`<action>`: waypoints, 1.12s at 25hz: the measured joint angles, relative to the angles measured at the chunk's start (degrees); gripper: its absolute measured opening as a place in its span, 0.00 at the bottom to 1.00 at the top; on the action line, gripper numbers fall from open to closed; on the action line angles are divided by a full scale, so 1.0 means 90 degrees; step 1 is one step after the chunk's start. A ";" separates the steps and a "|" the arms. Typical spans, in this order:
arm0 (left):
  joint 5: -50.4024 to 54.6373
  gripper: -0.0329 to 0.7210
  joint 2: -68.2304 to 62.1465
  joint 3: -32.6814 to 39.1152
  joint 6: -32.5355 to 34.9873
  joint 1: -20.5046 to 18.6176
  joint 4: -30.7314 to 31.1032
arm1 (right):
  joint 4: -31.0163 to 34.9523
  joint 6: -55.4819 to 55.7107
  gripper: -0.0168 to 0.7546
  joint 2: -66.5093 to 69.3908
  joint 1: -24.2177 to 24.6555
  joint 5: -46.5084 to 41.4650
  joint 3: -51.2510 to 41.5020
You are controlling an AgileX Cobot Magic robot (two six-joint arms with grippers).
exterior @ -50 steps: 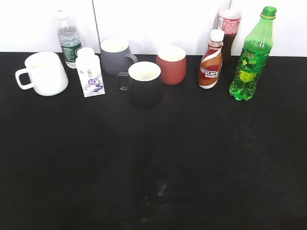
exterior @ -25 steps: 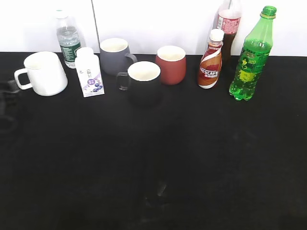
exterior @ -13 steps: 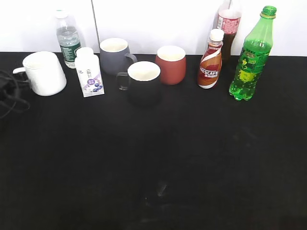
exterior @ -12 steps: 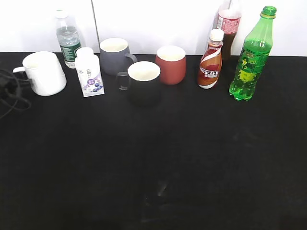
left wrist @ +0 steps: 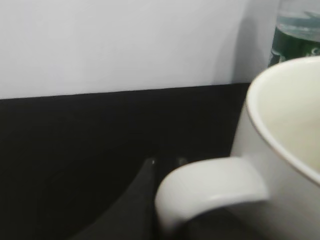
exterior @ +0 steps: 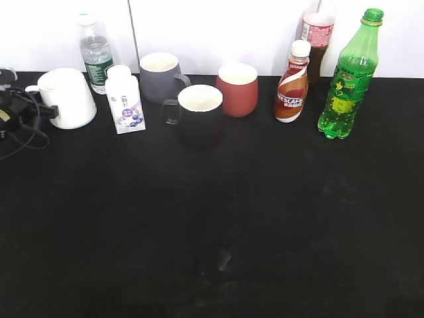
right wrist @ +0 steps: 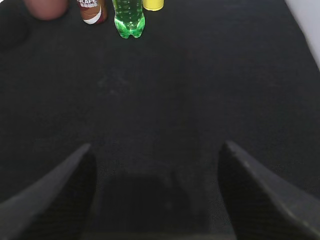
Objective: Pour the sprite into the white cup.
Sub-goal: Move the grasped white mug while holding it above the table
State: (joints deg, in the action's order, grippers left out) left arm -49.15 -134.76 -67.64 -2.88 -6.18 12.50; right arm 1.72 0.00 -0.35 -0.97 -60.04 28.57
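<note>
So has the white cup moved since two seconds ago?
Yes. The white cup has shifted slightly right, nearer the small white carton, with the left gripper at its handle.

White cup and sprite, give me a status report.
Left gripper at the white cup handle, grip unclear. Right gripper open, far from the sprite. Sprite capped, upright. Other cups and bottles between them.

Staged lab test bench: black cloth-covered table (exterior: pixel 265 218) against bare white wall panels (exterior: pixel 218 26).
</note>
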 joint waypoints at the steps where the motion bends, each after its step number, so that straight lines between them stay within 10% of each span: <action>1: -0.0030 0.13 0.0103 0.0146 0.0035 0.0000 -0.0007 | 0.0000 0.0000 0.75 0.0000 0.0000 0.0000 0.0000; 13: -0.1885 0.12 0.3550 0.4469 -0.0460 0.0279 0.1006 | 0.0000 0.0000 0.75 0.0000 0.0000 0.0000 0.0000; 20: -0.1915 0.12 0.3524 0.4776 -0.0460 0.1427 0.1882 | 0.0730 0.0000 0.75 0.0084 0.0000 0.0101 0.0025; 28: -0.1938 0.11 0.3104 0.4776 -0.0460 0.1729 0.1848 | 0.0451 0.0000 0.75 0.5687 0.0000 0.8276 -0.0998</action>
State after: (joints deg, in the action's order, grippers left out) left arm -66.60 -106.82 -24.66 -7.02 9.38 29.13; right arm 5.77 0.00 50.83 -0.97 14.44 19.59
